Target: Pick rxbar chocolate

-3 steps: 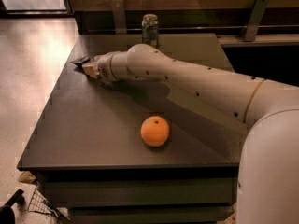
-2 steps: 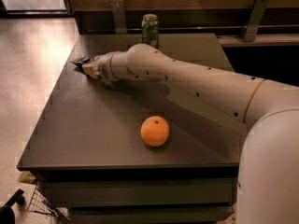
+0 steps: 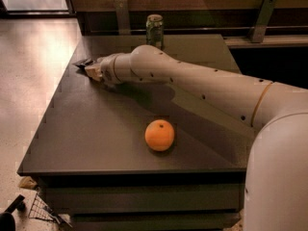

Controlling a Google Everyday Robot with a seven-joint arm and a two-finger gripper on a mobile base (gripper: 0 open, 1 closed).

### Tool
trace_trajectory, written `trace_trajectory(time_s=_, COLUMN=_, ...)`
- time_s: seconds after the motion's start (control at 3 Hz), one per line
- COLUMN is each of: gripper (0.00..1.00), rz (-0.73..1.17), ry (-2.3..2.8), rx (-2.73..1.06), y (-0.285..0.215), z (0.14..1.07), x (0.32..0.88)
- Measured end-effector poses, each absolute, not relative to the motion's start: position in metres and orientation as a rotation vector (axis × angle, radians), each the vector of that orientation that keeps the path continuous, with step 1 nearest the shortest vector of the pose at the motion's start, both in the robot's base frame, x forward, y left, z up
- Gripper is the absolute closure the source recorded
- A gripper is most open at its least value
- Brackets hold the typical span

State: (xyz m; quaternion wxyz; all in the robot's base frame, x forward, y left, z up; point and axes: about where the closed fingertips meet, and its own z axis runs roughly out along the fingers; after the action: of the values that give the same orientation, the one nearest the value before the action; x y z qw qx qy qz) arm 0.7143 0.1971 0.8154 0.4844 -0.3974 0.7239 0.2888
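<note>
The rxbar chocolate point(image 3: 82, 62) shows as a small flat dark piece at the left edge of the dark table point(image 3: 96, 129), mostly hidden behind the gripper's tip. My gripper point(image 3: 91, 69) is at the end of the long white arm, low over the table's far left side, right at the bar. Whether it holds the bar I cannot tell.
A round orange point(image 3: 160, 134) lies near the table's front middle. A green drink can point(image 3: 154, 30) stands at the back edge behind the arm. The arm stretches across the table from the right. The table's left edge drops to a shiny floor point(image 3: 29, 81).
</note>
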Motion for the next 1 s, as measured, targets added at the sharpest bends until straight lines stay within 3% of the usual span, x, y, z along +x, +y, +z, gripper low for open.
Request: trace_trajectory(time_s=1.0, gripper=1.0, rz=0.527, ry=1.772, rx=-1.104, y=0.184, z=0.925, x=0.678)
